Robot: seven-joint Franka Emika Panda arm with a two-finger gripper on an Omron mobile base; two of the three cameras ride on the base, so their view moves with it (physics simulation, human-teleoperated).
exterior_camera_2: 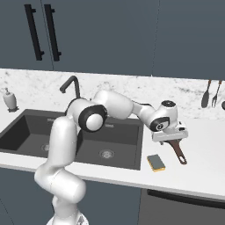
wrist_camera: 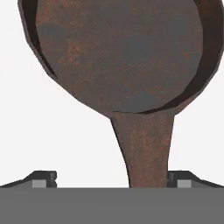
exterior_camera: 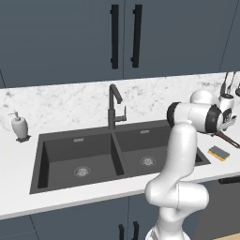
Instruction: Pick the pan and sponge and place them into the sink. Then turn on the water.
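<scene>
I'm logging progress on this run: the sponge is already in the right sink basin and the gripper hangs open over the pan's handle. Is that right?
Not quite. The sponge is not in the sink; it lies on the counter to the right of the right basin, as the right base view shows. The rest holds: the gripper is open, with the handle of the pan between its fingertips in the hand view.

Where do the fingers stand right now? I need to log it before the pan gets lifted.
Gripper: open, fingers spread on either side of the pan handle, holding nothing yet.
</scene>
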